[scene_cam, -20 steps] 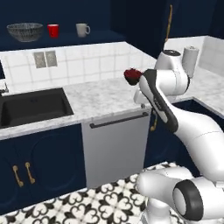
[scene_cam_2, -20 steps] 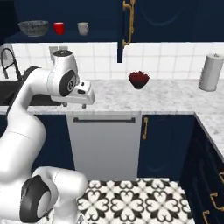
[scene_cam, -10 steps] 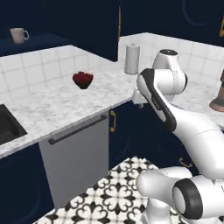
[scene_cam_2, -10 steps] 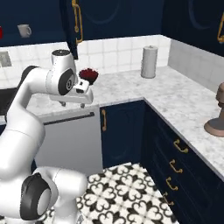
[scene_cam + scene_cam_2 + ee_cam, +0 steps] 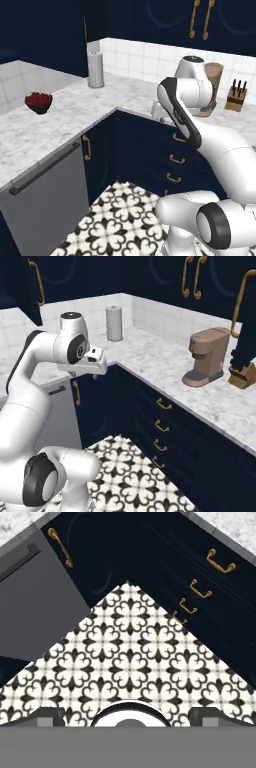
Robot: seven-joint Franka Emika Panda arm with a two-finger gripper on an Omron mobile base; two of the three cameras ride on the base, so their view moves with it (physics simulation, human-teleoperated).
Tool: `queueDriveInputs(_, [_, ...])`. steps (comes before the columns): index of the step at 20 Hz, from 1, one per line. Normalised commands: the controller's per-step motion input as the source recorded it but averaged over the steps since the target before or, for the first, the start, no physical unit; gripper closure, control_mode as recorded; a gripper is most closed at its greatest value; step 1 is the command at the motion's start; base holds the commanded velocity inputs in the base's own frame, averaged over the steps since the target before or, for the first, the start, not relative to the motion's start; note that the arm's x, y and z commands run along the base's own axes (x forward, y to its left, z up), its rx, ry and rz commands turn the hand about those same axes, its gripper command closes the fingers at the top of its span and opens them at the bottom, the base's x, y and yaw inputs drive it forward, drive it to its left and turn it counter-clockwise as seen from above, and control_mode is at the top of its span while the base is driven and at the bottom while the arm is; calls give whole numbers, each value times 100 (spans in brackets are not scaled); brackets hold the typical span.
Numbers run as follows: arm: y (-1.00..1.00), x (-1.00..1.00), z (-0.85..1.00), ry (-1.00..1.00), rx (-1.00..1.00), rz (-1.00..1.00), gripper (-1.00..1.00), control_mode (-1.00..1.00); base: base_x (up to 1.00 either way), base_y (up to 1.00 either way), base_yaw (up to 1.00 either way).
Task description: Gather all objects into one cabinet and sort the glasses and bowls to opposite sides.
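Gripper (image 5: 127, 716) is spread wide and empty, aimed down at the patterned floor (image 5: 130, 647) mid-frame; navy wall cabinets (image 5: 150, 20) run along the top of the left base view, target one unclear, so I'd lift the hand first.

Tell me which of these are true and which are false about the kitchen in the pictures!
1. A grey roll of paper towel stands upright on the white marble counter. True.
2. The dark bowl of red fruit sits on the patterned floor. False: it sits on the counter.
3. The robot's gripper holds a red cup. False: the hand view shows it open and empty, pointing at the black-and-white tiled floor.
4. A brown coffee machine stands on the counter beside a wooden knife block. True.
5. The drawer handles are silver. False: they are brass coloured.
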Motion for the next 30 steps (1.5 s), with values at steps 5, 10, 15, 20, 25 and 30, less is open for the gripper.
queueDriveInputs(5, [0, 0, 0, 0, 0, 0, -100, 100, -54, -11, -37])
queueDriveInputs(10, [0, 0, 0, 0, 0, 0, -100, 100, -76, -43, -21])
queueDriveInputs(15, [0, 0, 0, 0, 0, 0, -100, 100, -54, -50, -22])
queueDriveInputs(20, [0, 0, 0, 0, 0, 0, -100, 100, -6, -38, -36])
queueDriveInputs(25, [0, 0, 0, 0, 0, 0, -100, 100, 0, -23, -42])
queueDriveInputs(30, [0, 0, 0, 0, 0, 0, -100, 100, 0, -40, -38])
